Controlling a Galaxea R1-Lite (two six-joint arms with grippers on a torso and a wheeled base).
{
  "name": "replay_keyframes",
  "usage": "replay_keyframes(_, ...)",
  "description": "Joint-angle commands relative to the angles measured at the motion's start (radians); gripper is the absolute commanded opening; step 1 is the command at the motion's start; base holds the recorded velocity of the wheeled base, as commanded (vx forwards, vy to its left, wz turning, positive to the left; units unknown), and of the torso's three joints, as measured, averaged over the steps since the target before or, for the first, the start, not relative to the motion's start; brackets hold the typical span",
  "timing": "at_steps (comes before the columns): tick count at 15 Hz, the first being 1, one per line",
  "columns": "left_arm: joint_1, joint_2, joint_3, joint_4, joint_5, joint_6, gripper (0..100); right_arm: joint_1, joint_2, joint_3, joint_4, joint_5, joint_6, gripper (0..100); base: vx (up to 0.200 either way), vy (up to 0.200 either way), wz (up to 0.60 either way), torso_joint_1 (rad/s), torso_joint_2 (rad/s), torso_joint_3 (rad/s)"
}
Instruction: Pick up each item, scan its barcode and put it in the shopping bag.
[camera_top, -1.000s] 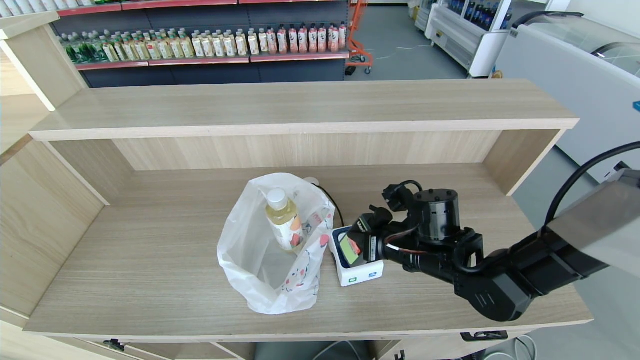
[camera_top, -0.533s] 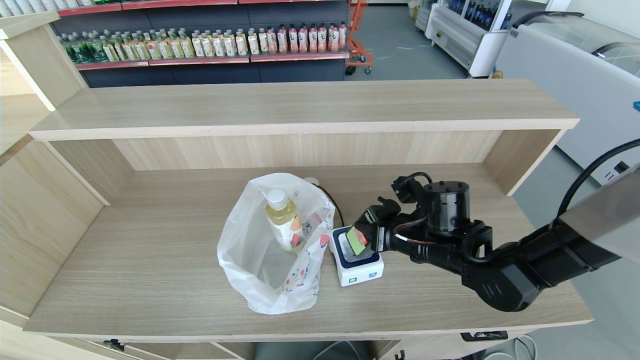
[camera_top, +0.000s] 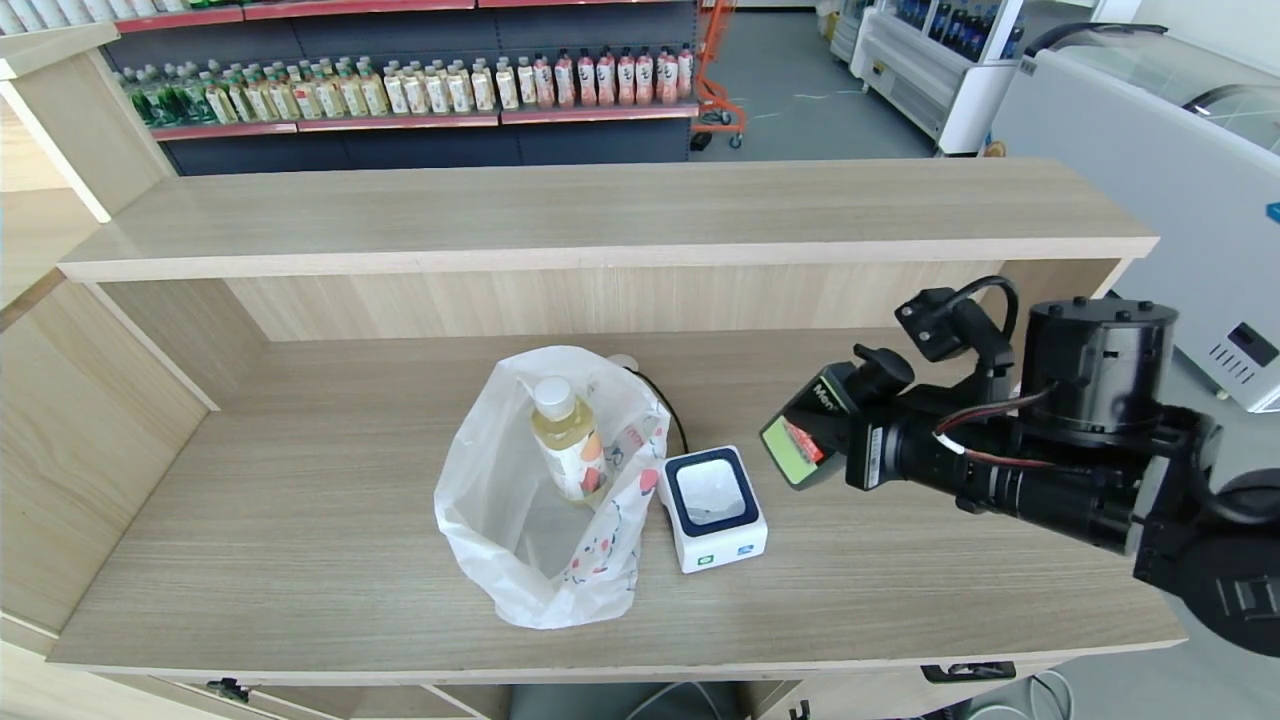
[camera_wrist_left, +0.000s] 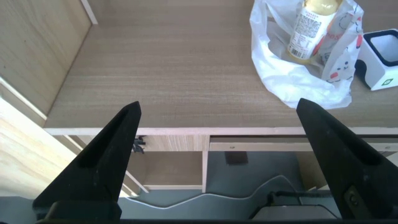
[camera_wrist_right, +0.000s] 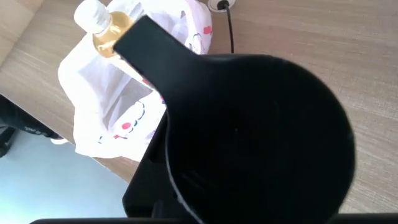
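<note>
Green-labelled pack (camera_top: 793, 447) is riding in the right claw (camera_top: 828, 425), raised beside the scanner (camera_top: 712, 505).
Closed on the pack, the right claw is holding it above the counter (camera_top: 300, 520), right of the scanner and apart from the bag (camera_top: 545, 500), where a bottle (camera_top: 565, 440) is standing. Small, light and stiff by its look, it is probably suiting a grip across its flat sides, though glossy wrap may be making it slippery. The left claw (camera_wrist_left: 224, 162) is hanging spread wide, holding nothing.

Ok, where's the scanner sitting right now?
In the head view the scanner sits on the counter, close against the right side of the shopping bag. The right gripper holds a small pack in the air farther right.
</note>
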Motion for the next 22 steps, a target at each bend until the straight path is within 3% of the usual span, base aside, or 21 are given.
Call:
replay_keyframes(1,0.0,0.002,0.0,0.0,0.0,0.0,100,0.013,-0.135,0.012,0.047,0.004,-0.012,0,0.0,0.2,0.0,-0.002,0.0,0.002)
replay_keyframes(4,0.0,0.0,0.0,0.0,0.0,0.008,100,0.026,-0.132,0.044,0.088,0.048,-0.012,0,0.0,0.2,0.0,0.012,0.0,0.004)
replay_keyframes(6,0.0,0.0,0.001,-0.003,-0.002,0.032,100,0.036,-0.075,0.055,0.102,0.056,-0.01,0,0.0,0.0,0.0,0.0,0.0,0.0)
replay_keyframes(12,0.0,0.002,0.001,-0.003,-0.002,0.049,100,0.097,0.128,-0.003,0.039,0.024,-0.016,0,0.0,0.0,0.0,0.0,0.0,0.0)
replay_keyframes(22,0.0,0.002,0.001,-0.003,0.0,0.038,100,0.164,0.302,-0.168,-0.005,-0.015,-0.008,0,0.0,0.0,0.0,0.0,0.0,0.0)
